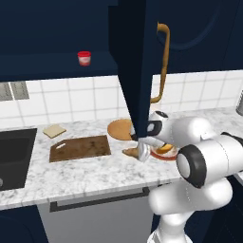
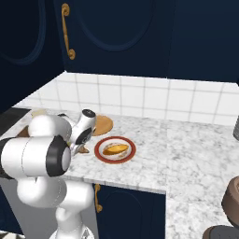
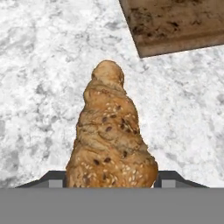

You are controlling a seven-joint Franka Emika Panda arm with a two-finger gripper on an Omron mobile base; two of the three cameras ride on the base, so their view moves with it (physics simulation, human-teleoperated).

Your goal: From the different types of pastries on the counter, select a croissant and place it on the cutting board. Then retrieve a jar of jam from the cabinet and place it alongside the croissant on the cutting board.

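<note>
Gripper (image 3: 112, 179) fingers sit on either side of the croissant (image 3: 109, 140), clamped on its near end, over the marbled counter (image 3: 39, 65). At about one o'clock in the hand view lies a corner of the cutting board (image 3: 175, 24), apart from the croissant. From the left base view, the jar (image 1: 84, 58) stands on the shelf of the open cabinet (image 1: 134, 61).

White tile backsplash (image 1: 71, 97), navy base cab doors (image 2: 126, 207) w/ orange handle (image 2: 97, 198) below.
</note>
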